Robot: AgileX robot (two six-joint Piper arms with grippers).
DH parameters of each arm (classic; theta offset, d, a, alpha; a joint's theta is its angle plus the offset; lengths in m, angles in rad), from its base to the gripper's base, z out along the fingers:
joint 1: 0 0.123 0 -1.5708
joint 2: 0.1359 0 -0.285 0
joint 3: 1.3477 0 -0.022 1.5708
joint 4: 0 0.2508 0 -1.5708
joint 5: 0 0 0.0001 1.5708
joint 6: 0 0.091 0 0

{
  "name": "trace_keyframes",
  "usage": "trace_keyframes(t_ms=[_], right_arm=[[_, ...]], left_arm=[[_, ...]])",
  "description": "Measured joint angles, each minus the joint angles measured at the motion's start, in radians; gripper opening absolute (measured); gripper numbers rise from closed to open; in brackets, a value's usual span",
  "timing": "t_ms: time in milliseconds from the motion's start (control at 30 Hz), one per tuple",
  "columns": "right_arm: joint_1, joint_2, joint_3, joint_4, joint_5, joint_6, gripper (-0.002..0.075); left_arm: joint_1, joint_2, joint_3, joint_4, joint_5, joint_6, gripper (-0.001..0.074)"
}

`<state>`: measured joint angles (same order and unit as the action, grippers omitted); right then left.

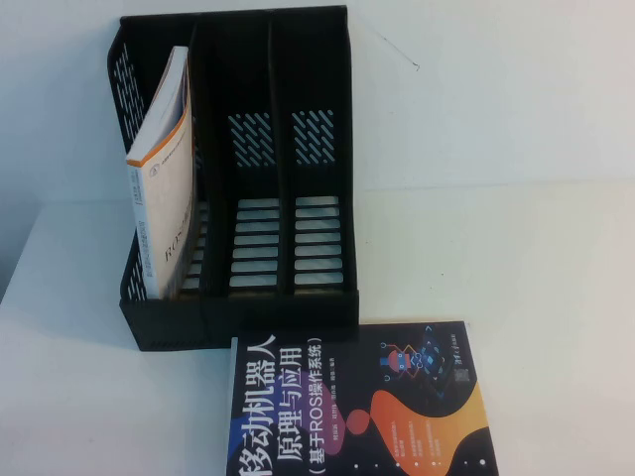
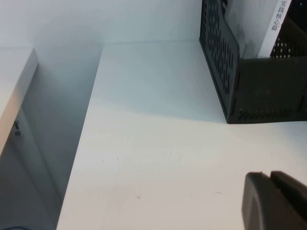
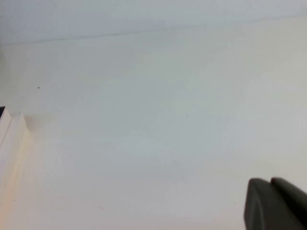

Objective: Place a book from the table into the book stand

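The black book [image 1: 362, 402] with white Chinese title characters and orange and purple blobs lies flat on the white table [image 1: 516, 268], just in front of the black book stand [image 1: 238, 178]. Its page edge shows in the right wrist view [image 3: 10, 143]. The stand's middle and right compartments are empty. Neither arm shows in the high view. My left gripper [image 2: 269, 175] is shut and empty over bare table, near the stand's front left corner [image 2: 249, 91]. My right gripper [image 3: 270, 181] is shut and empty over bare table to the right of the book.
A white-and-orange book [image 1: 164, 183] leans in the stand's left compartment; its spine shows in the left wrist view [image 2: 276, 24]. The table's left edge [image 2: 86, 143] drops off beside my left gripper. A white wall stands behind the table.
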<state>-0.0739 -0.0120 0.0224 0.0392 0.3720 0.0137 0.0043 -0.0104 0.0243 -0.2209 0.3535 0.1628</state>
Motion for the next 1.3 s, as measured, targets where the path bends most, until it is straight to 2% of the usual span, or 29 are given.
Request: trace_keyframes(t_ms=[1000,1300], right_arm=[[0.0,0.0,0.0,0.0,0.0,0.0,-0.0002],[0.0,0.0,0.002,0.0,-0.012,0.0,-0.0002]], left_arm=[[0.0,0.0,0.0,0.0,0.0,0.0,-0.0003],[0.0,0.0,0.0,0.0,-0.063,0.0,-0.0003]])
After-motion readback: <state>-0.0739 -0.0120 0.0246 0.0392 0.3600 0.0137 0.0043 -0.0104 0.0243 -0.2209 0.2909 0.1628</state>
